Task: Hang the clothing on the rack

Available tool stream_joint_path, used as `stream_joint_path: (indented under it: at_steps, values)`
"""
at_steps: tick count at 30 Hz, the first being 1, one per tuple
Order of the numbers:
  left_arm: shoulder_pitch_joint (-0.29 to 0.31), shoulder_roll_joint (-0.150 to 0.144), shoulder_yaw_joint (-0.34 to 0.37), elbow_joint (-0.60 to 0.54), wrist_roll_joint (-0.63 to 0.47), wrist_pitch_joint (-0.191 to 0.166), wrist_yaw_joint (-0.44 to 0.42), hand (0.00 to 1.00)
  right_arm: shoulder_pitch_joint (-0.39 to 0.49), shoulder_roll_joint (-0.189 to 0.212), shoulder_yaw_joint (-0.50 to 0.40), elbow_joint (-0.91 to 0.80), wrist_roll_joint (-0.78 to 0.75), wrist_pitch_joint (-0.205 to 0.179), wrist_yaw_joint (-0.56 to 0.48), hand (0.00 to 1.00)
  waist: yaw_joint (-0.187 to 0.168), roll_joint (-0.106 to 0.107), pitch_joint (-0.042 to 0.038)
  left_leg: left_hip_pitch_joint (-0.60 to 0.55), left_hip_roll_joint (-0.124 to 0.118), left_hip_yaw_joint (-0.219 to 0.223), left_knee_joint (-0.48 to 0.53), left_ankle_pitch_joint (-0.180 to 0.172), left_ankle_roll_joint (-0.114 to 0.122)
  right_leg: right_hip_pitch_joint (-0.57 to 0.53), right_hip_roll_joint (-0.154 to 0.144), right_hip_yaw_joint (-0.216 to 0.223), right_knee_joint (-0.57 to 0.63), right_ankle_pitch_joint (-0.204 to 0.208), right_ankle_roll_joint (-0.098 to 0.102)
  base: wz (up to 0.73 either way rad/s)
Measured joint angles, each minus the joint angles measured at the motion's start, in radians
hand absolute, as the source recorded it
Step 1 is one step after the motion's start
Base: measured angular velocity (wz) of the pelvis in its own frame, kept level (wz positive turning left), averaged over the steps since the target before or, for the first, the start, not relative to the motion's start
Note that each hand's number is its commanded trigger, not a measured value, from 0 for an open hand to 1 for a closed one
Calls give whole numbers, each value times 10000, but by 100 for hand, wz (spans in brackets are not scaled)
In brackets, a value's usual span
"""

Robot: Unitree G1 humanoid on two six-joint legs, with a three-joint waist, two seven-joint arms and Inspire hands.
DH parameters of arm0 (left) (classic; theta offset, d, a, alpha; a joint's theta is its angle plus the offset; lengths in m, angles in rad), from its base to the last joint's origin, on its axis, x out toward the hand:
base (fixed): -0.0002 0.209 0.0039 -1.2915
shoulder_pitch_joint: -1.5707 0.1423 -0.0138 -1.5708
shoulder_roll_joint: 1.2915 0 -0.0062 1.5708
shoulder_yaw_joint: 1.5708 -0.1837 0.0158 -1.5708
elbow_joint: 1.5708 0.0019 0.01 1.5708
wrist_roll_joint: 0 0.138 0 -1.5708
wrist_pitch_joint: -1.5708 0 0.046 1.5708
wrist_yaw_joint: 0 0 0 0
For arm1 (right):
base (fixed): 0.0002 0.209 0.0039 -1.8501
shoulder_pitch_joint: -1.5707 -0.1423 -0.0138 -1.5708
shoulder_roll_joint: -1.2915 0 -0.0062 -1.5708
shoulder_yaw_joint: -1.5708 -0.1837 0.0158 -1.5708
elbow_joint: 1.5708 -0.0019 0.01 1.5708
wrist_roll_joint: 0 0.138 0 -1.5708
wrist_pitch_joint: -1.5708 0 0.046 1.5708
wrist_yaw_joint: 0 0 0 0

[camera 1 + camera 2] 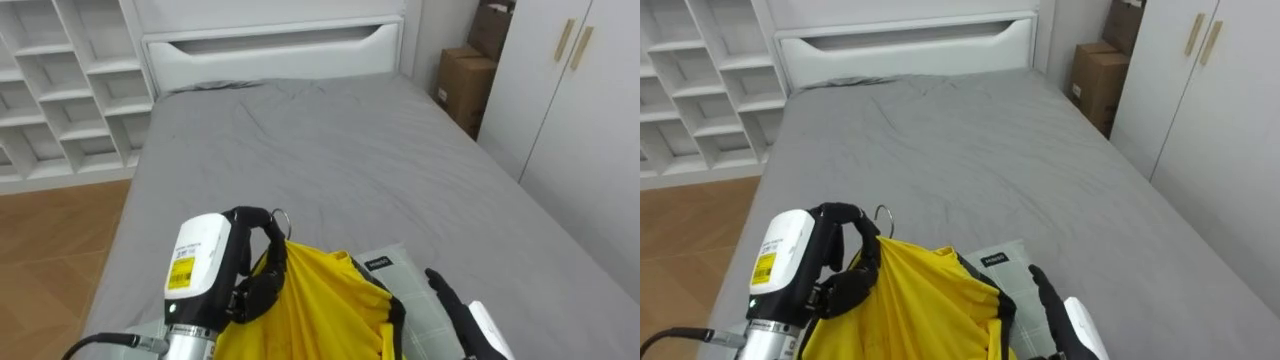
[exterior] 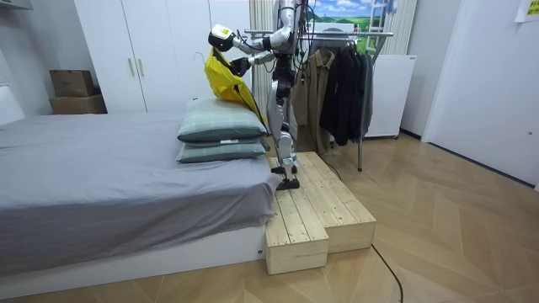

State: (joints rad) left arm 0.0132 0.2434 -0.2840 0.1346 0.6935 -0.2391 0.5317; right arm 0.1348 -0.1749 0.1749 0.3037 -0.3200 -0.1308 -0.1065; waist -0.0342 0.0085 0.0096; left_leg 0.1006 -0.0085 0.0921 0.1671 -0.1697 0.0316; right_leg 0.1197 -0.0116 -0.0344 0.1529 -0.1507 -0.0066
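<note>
Eye views, looking down the bed's length: left hand [image 1: 250, 280] at lower left, dark fingers curled tight round the neck of a hanger [image 1: 286, 222], metal hook poking up just beside them; yellow garment [image 1: 320, 310] draped from the hanger and running out at the bottom edge, dark trim along its right side; right hand [image 1: 455, 305] low at lower right, fingers straight and open, pointing fwd, just beside the garment's trim, contact not discernible; corner of a checked pillow [image 1: 412, 278] under garment and right hand; beyond, grey bed [image 1: 350, 150] w/ white headboard [image 1: 270, 45], white cubby shelves [image 1: 60, 80] at far left, cardboard boxes [image 1: 462, 80] and wardrobe doors [image 1: 570, 90] at right. Room view, supplying stance and surroundings: robot upright on a stepped wooden platform [image 2: 320, 210] at the bed's foot, facing the room view's left; both arms bent, up in front of the chest, left forearm the higher; garment hanging in air above that pillow and a second one beneath it, hem reaching close to the upper one; directly behind the robot, a clothes rack [image 2: 370, 34] carrying dark coats [image 2: 345, 84]; garment off the rack, in the left hand's grip.
</note>
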Motion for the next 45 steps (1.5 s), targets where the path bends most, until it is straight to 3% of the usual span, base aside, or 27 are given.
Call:
stream_joint_path:
  at_steps: [6,13,20,25,33,45]
  values:
    - [0,-46,-49,-441,2,11,-306,100,-374,-194,592,386,45,1,12,0,131,-68,42,-35,-30,11,1,1,1,15,-27,-24,-39,-15,25,1]
    - [-116,-159,-108,-845,221,17,-402,100,-1301,-197,1202,937,-108,-1,184,0,157,-71,42,-79,-43,-224,6,2,2,20,-32,-199,-39,-14,23,7]
    - [-186,-138,-177,-1291,215,12,-438,100,-1649,-248,1487,1169,-132,-8,174,0,223,-96,33,-145,-61,-401,12,2,1,20,-43,-275,-34,-13,22,8]
    - [-383,-76,-229,-1291,217,24,-780,100,-1968,-257,1494,1189,-342,-8,181,0,236,-151,33,-194,-61,-439,18,3,0,41,-60,-462,-40,-13,22,6]
    - [-856,-98,-473,-1795,867,36,-1313,100,-3548,-191,1428,1937,-476,-17,219,0,384,-191,42,-205,-58,-422,85,4,-1,54,-66,-492,-36,-14,21,0]
    - [-1006,-4,-459,-2214,841,-19,-1315,100,-3737,-285,1350,2422,-810,-278,-274,0,426,-314,98,-212,-61,-425,143,4,0,102,-136,-637,-24,-15,24,0]
